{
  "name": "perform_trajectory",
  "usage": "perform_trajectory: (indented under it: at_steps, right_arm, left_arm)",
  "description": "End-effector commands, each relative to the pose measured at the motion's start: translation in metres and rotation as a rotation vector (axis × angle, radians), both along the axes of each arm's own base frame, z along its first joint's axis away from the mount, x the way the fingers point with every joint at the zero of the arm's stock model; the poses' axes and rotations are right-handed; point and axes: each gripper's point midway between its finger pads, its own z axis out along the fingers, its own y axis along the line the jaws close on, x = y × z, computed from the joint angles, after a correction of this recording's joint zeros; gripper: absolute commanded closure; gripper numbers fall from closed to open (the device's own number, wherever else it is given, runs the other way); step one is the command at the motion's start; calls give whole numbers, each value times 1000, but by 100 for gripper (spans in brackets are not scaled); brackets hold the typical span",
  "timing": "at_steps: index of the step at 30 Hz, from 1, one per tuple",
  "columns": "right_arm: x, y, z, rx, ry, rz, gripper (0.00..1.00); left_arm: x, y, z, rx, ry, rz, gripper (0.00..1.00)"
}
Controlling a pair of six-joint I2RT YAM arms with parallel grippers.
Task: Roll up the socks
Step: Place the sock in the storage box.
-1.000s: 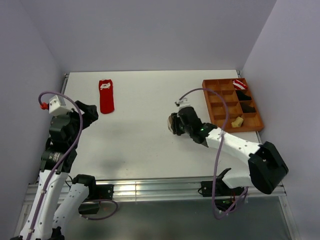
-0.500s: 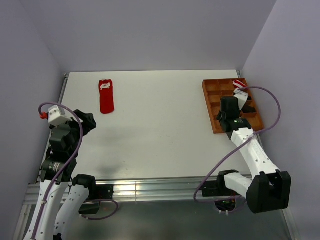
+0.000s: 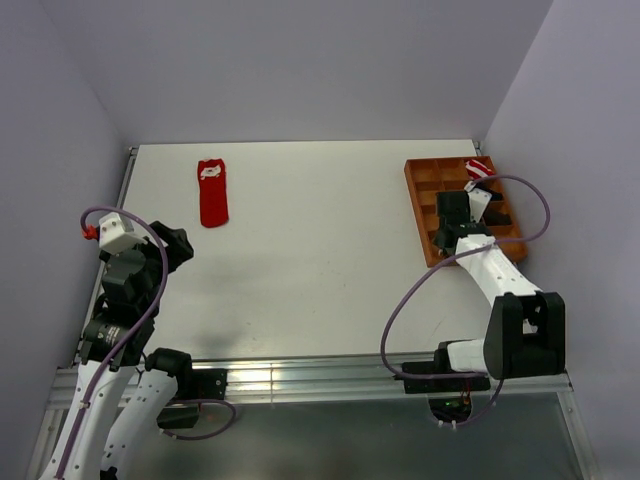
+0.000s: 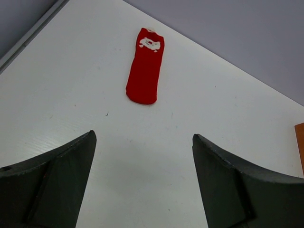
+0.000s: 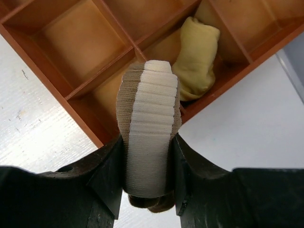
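The red sock (image 3: pixel 212 193) with a white mark lies flat at the table's far left; it also shows in the left wrist view (image 4: pixel 145 79). My left gripper (image 4: pixel 142 185) is open and empty, well short of it. My right gripper (image 5: pixel 148 164) is shut on the rolled brown-and-tan striped sock (image 5: pixel 149 142), cream cuff outward, held above the near corner of the orange tray (image 5: pixel 47 66). The rolled mustard-yellow sock (image 5: pixel 197 59) sits in a near tray compartment. In the top view the right gripper (image 3: pixel 450 222) hangs over the tray's near left part.
The orange divided tray (image 3: pixel 421 212) stands at the far right. A red-and-white striped bundle (image 3: pixel 479 169) and black bundles (image 3: pixel 492 213) sit in its right-hand compartments. Walls close in left, back and right.
My right arm swung from mid-table to over the tray with the rolled striped sock, then edged a little farther over it. My left arm drew back and lowered slightly.
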Motion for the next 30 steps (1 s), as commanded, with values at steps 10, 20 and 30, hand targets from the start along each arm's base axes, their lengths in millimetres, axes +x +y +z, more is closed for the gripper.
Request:
perform_trajectory:
  at_steps: [10, 20, 30]
  right_arm:
    - [37, 12, -35, 177, -14, 27, 100]
    - [29, -6, -59, 274, 15, -33, 100]
    - [23, -3, -86, 343, 157, -55, 100]
  left_arm:
    - [-1, 5, -3, 22, 8, 21, 14]
    - [0, 3, -4, 22, 9, 13, 14]
    - [-1, 5, -4, 24, 6, 21, 14]
